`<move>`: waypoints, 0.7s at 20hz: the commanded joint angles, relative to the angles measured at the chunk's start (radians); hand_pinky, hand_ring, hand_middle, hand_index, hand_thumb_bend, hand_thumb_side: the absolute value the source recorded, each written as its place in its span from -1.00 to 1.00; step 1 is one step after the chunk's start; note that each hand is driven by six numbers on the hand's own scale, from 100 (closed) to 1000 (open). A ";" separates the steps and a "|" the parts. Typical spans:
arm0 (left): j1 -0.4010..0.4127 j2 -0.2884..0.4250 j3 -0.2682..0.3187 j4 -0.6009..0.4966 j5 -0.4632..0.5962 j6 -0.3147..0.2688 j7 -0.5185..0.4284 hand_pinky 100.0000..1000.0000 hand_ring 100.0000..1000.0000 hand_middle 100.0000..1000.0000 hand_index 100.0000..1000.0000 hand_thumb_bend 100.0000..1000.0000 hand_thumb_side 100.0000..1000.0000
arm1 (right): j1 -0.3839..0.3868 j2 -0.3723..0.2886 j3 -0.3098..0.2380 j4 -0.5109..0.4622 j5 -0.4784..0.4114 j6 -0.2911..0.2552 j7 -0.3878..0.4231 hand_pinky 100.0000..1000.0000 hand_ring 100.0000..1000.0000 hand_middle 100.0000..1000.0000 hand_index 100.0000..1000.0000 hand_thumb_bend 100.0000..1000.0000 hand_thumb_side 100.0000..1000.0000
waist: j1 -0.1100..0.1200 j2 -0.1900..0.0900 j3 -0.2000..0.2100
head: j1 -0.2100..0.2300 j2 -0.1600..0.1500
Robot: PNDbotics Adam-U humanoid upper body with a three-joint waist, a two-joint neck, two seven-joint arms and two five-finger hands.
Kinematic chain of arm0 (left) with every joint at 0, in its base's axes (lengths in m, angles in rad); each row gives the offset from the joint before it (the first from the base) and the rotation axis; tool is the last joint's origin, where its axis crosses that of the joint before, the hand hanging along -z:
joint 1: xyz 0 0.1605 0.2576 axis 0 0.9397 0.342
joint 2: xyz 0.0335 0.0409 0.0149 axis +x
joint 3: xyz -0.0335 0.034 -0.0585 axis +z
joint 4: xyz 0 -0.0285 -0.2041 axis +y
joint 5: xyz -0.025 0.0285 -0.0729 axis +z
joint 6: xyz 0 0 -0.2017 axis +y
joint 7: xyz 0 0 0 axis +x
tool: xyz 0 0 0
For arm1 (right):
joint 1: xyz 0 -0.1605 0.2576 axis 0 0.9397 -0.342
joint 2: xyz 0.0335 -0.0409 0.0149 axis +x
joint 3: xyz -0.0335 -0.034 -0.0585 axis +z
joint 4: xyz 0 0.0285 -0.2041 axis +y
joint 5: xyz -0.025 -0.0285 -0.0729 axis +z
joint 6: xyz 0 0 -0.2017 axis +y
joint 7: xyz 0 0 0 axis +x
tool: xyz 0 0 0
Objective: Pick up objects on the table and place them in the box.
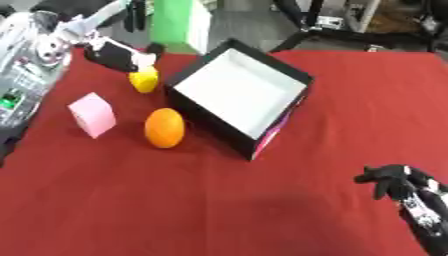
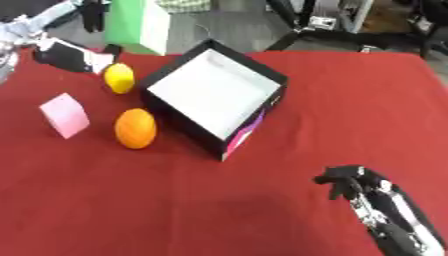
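Red-covered counter [image 1: 262, 210]. The left hand [image 1: 122, 56] hovers near the lemon [image 1: 144, 80], its fingers not discernible; orange [image 1: 164, 128] and pink cube [image 1: 93, 114] lie nearer, black box [image 1: 238, 95] rightward. The right hand [image 2: 346, 181], fingers open, empty, shows fuller in the right eye view.

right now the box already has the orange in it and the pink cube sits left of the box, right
Not quite. In the left eye view the box holds nothing; the orange lies on the red cloth beside it. The pink cube does sit left of the box.

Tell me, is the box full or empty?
Empty. The box shows only its bare white floor; the orange, lemon and pink cube lie outside.
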 commanded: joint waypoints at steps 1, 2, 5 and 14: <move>-0.059 -0.080 -0.011 0.171 -0.103 -0.039 0.018 0.38 -0.07 -0.14 0.40 -1.00 -0.83 | -0.006 -0.013 0.005 -0.024 -0.014 0.002 0.008 1.00 0.37 -0.31 0.30 -1.00 -0.06 | 0.005 -0.023 -0.008 | 0.007 -0.001; -0.071 -0.109 -0.008 0.228 -0.135 -0.053 0.033 0.38 -0.07 -0.14 0.40 -1.00 -0.83 | -0.007 -0.013 0.007 -0.024 -0.016 0.003 0.010 1.00 0.37 -0.31 0.30 -1.00 -0.06 | 0.004 -0.022 -0.010 | 0.008 -0.001; -0.092 -0.187 0.015 0.374 -0.209 -0.084 0.095 0.39 -0.06 -0.13 0.41 -1.00 -0.83 | -0.011 -0.009 0.013 -0.024 -0.020 0.007 0.014 1.00 0.37 -0.31 0.30 -1.00 -0.06 | 0.000 -0.018 -0.020 | 0.014 -0.001; -0.097 -0.276 0.033 0.537 -0.318 -0.119 0.226 0.49 0.25 0.46 0.88 -0.56 0.76 | -0.016 -0.008 0.014 -0.024 -0.023 0.012 0.012 1.00 0.37 -0.31 0.30 -1.00 -0.06 | -0.001 -0.014 -0.032 | 0.017 -0.001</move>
